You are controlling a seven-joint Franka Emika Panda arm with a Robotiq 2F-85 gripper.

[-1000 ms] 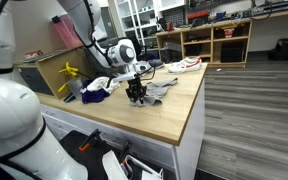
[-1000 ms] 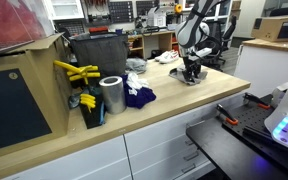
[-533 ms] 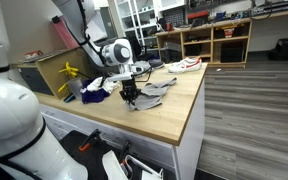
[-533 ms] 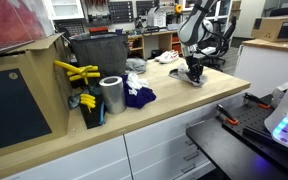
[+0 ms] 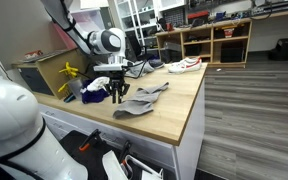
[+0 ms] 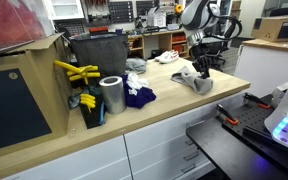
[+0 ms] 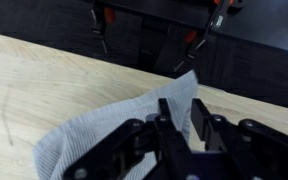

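Wrist view: my gripper [image 7: 185, 118] is partly open above the grey cloth [image 7: 104, 150], holding nothing; the cloth lies below the two fingers [image 7: 168, 118] and spreads away over the wooden counter [image 7: 44, 90]; two red-handled clamps [image 7: 102, 18] hang past the counter's far edge. In both exterior views the gripper [image 5: 118, 96] [image 6: 203, 72] points down at a slant over the counter [image 5: 174, 115] [image 6: 174, 110]; the grey cloth [image 5: 136, 106] [image 6: 196, 81] lies rumpled on the wood below the fingers; whether every edge touches the surface, I cannot tell. Surroundings, noted in an exterior view: a purple cloth [image 6: 137, 97] lies near the middle of the counter, well apart from the grey one; a metal can [image 6: 112, 95] stands upright just beside it; yellow tools [image 6: 77, 72] rest against a dark bin [image 6: 99, 50] behind the can. A pair of white and red shoes [image 5: 185, 65] lies at the counter's far end.
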